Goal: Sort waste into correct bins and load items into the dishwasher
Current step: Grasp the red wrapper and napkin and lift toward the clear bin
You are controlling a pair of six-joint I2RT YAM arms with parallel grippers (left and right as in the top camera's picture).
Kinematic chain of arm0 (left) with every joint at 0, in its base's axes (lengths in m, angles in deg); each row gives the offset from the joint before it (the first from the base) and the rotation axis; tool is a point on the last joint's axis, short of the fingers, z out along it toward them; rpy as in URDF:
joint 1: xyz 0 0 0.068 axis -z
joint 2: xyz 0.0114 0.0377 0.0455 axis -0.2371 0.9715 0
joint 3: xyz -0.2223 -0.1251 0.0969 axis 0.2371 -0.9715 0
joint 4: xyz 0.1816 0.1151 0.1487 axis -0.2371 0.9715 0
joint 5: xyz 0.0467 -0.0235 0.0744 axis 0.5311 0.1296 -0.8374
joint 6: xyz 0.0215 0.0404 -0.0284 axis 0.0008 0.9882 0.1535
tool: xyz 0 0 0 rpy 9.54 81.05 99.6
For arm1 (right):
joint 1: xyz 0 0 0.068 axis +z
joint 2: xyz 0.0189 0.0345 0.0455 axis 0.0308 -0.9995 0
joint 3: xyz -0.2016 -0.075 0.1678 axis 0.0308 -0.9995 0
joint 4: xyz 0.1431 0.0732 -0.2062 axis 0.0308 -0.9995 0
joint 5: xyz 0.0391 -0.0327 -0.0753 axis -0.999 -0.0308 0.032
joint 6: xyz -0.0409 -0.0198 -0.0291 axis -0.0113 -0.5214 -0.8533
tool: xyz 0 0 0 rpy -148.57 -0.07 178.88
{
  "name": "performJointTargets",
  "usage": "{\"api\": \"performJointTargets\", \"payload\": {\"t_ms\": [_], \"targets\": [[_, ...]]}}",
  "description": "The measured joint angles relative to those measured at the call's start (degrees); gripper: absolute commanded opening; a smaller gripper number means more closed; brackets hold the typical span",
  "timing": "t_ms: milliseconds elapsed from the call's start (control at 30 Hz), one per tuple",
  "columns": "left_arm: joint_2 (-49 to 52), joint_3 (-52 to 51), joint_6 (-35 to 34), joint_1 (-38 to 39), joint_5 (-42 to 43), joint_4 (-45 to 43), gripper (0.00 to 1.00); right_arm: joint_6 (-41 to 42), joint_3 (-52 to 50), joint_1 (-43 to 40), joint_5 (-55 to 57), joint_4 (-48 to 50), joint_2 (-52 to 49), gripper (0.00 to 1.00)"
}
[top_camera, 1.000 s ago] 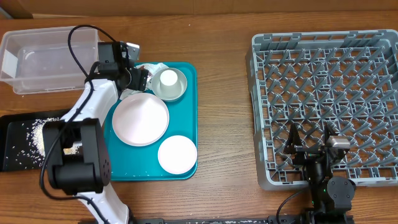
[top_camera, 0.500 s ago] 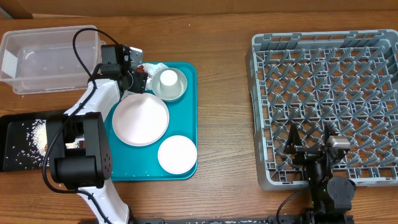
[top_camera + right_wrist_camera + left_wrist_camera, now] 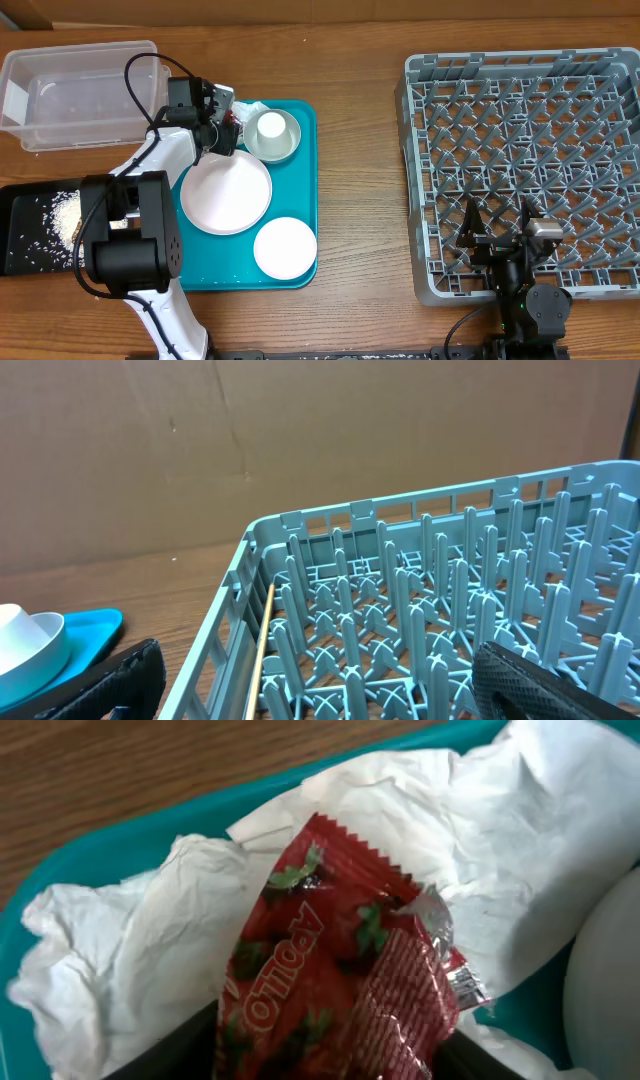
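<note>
Teal tray from overhead: L claw over tray's top-left corner, beside bowl.
L wrist: red wrapper on white napkin in tray corner; can't tell if claw grips it.
R wrist: R claw spread wide, at grey rack, right of tray.

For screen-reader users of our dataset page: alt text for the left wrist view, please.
Close-up of a red foil wrapper printed with strawberries lying on a crumpled white napkin inside a teal tray, with wooden table beyond the tray's rim.
</note>
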Motion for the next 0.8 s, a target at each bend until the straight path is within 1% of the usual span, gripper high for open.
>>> {"api": "performJointTargets", "payload": {"t_ms": [100, 167, 233, 300, 567, 800], "targets": [[0.0, 0.0, -0.1, 0.1, 0.0, -0.3, 0.28, 0.0, 0.0, 0.0, 0.0, 0.0, 0.0, 1.0], [0.0, 0.0, -0.3, 0.1, 0.0, -0.3, 0.19, 0.0, 0.0, 0.0, 0.0, 0.0, 0.0, 1.0], [0.0, 0.3, -1.2, 0.1, 0.0, 0.0, 0.13, 0.0, 0.0, 0.0, 0.0, 0.0, 0.0, 1.0], [0.0, 1.2, -2.0, 0.1, 0.0, 0.9, 0.04, 0.0, 0.0, 0.0, 0.0, 0.0, 0.0, 1.0], [-0.9, 5.8, -3.3, 0.1, 0.1, 5.2, 0.04, 0.0, 0.0, 0.0, 0.0, 0.0, 0.0, 1.0], [-8.6, 8.2, -5.2, 0.1, 0.5, 5.6, 0.04, 0.0, 0.0, 0.0, 0.0, 0.0, 0.0, 1.0]]}}
